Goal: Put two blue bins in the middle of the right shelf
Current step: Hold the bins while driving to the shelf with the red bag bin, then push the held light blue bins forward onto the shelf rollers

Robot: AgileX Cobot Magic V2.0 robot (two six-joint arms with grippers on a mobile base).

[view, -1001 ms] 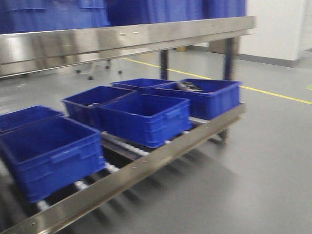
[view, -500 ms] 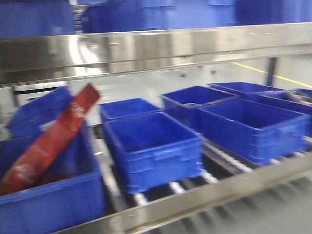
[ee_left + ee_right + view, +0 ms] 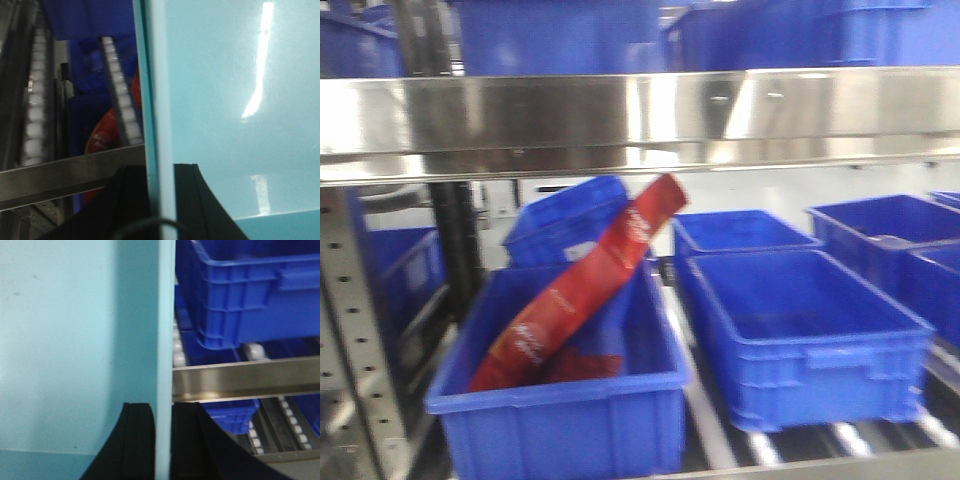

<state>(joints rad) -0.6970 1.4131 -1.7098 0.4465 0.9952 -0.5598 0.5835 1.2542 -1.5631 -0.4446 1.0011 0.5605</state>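
Carrying step: the left tool (image 3: 161,200) and right tool (image 3: 162,440) each pinch a pale blue bin (image 3: 240,100) wall; next, find the right shelf's middle level

front view facing shelf (image 3: 620,120), wrist views close

Red packet (image 3: 582,290), leaning in near-left dark blue bin (image 3: 560,412) on the middle shelf: pale lettering and a white logo patch near its lower end, all blurred, not readable. Same packet in the left wrist view: faint white marks, illegible. No other labels, numbers or signs legible anywhere.
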